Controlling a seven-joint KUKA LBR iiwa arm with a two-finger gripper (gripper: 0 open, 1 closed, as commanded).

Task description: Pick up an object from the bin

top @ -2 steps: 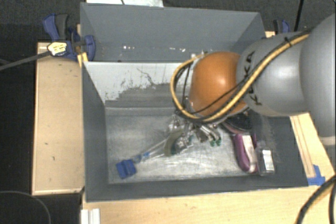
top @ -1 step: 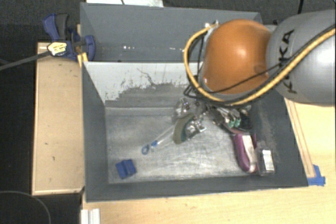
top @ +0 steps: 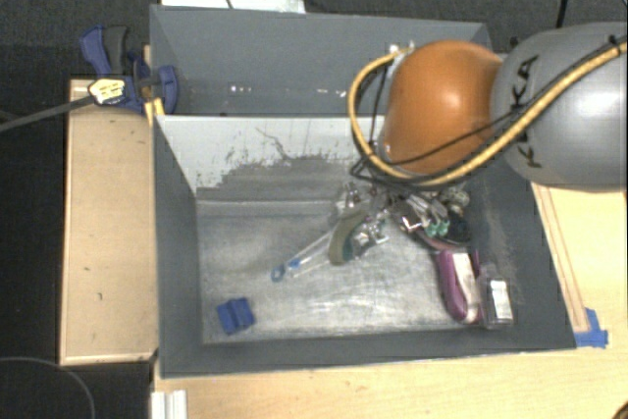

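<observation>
My gripper (top: pixel 359 223) is low in the middle of the bin, its metal body showing beneath the arm's orange cover. A slim clear stick with a blue tip (top: pixel 299 262) lies on the floor, slanting from lower left up to the gripper, and its upper end disappears under the gripper. Whether the stick is gripped cannot be made out. Just right of the gripper lies a small dark thing with green and red bits (top: pixel 444 227).
A purple oblong thing (top: pixel 454 285) and a white piece (top: pixel 498 301) lie along the bin's right wall. A small blue block (top: pixel 235 314) sits in the front left corner. The arm and its cables cover the back right of the bin.
</observation>
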